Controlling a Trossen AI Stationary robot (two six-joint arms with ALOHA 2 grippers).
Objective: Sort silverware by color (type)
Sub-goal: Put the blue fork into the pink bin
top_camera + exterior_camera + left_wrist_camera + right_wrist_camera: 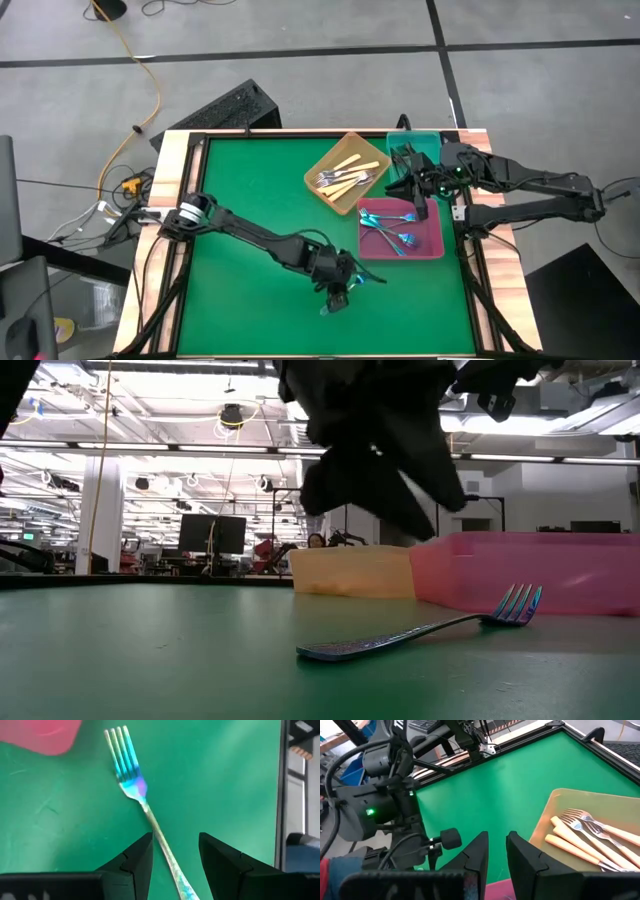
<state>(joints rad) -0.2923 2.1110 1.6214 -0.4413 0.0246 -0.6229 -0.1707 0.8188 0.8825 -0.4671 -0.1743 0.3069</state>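
Left gripper (175,855), jaws apart, hovers above the handle of the blue fork (131,775) lying flat on the green mat near the pink tray (432,243), tines toward it (right gripper (497,852) far off, narrowly parted, empty).

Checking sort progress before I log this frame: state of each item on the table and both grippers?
blue fork: flat on green mat, outside the trays, unheld
left gripper: open, fingers well above that fork's handle
right gripper: over the trays, nothing seen between its fingers
orange tray: holds cream-handled forks
pink tray: holds blue forks
teal tray: mostly hidden by right arm
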